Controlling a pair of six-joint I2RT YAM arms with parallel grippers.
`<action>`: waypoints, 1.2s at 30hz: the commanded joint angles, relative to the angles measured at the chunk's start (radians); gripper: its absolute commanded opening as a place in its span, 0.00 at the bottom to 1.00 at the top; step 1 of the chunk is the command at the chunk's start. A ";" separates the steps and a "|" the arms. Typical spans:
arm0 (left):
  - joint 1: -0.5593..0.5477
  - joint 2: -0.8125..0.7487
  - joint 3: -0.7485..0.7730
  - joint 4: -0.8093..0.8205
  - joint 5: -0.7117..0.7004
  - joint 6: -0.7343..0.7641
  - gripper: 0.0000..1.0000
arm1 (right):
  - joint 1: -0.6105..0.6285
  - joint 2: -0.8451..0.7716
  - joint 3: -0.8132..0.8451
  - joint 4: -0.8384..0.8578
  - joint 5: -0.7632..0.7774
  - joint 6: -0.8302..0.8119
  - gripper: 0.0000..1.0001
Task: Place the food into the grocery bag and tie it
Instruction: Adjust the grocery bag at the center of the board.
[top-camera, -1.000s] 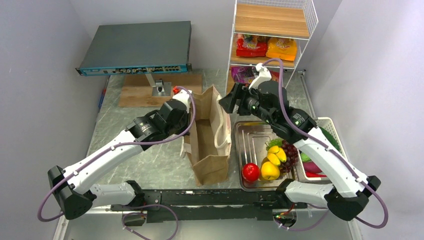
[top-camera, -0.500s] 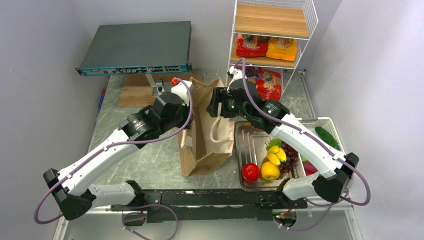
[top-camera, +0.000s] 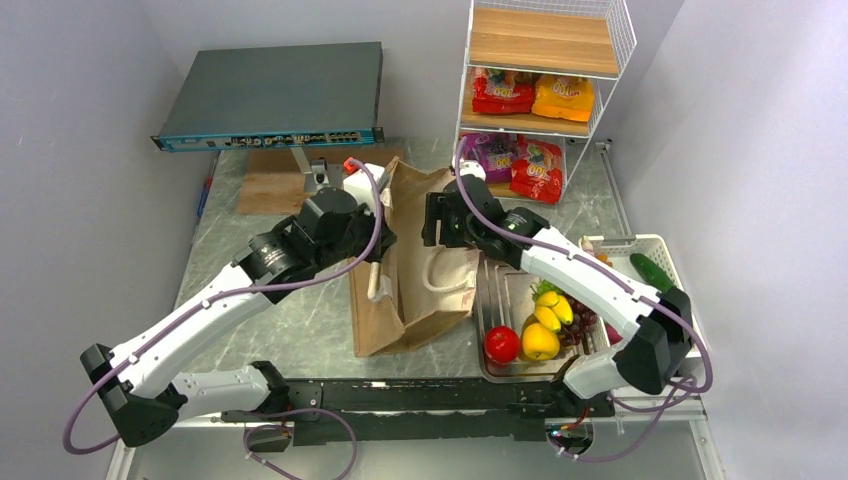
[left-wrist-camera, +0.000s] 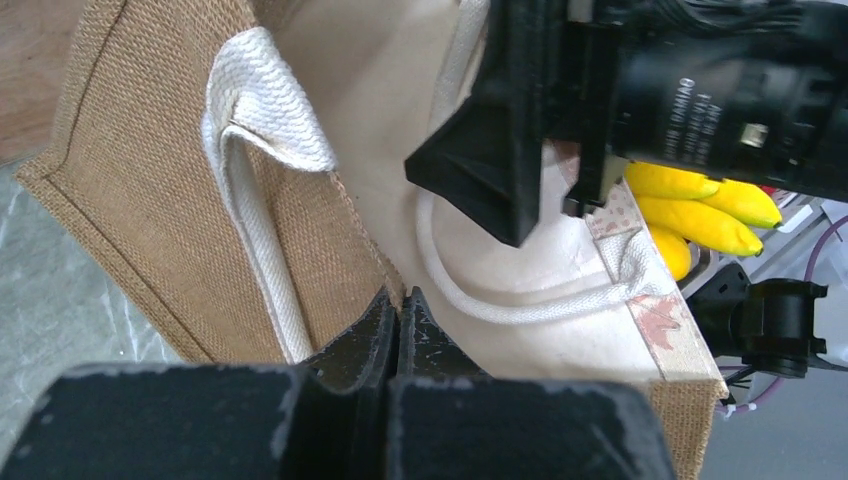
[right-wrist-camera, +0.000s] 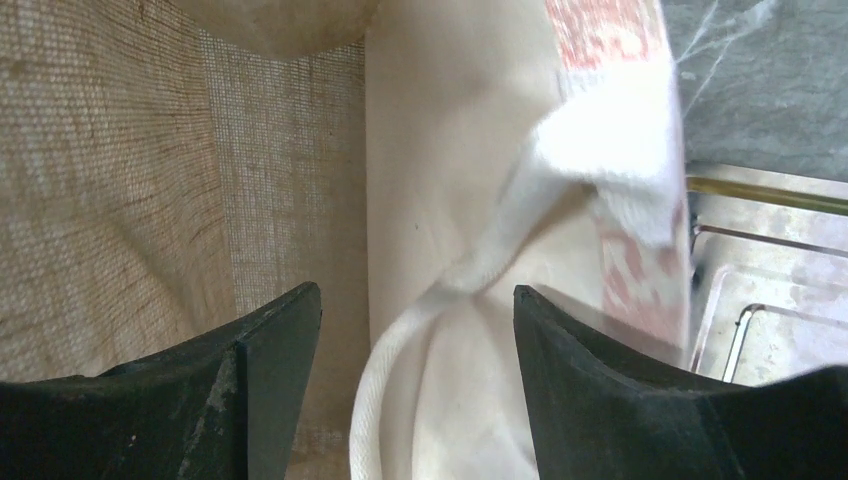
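Observation:
The brown grocery bag (top-camera: 410, 295) stands open in the middle of the table. My left gripper (top-camera: 377, 245) is shut on the rim of its left wall, as the left wrist view (left-wrist-camera: 402, 300) shows, beside a white rope handle (left-wrist-camera: 262, 250). My right gripper (top-camera: 432, 222) is open at the top of the bag's right wall; the other rope handle (right-wrist-camera: 395, 350) lies between its fingers (right-wrist-camera: 415, 305), untouched. A red apple (top-camera: 502, 344), yellow fruit (top-camera: 541, 342), bananas (top-camera: 553, 308) and grapes (top-camera: 580, 304) lie on the metal tray (top-camera: 497, 285). A cucumber (top-camera: 655, 274) lies in the white basket.
A wire shelf rack (top-camera: 540, 60) at the back right holds red (top-camera: 503, 92) and orange (top-camera: 563, 98) snack packets, with more packets (top-camera: 535, 168) below. A grey box (top-camera: 270, 95) and a wooden board (top-camera: 265, 185) are at the back left. The white basket (top-camera: 660, 245) is at the right edge.
My right arm has come down to the bag's right wall. My left gripper, holding the left wall, has shifted; the bag has tilted and slid slightly left.

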 joint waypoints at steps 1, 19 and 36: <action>0.001 -0.053 -0.002 0.111 0.043 0.040 0.00 | -0.019 0.030 0.002 0.088 0.003 -0.009 0.72; 0.003 -0.193 -0.060 0.196 0.042 0.150 0.00 | -0.050 0.066 -0.133 0.203 0.020 0.034 0.68; 0.002 -0.260 -0.084 0.265 0.104 0.160 0.00 | -0.054 0.129 -0.168 0.285 0.043 0.063 0.25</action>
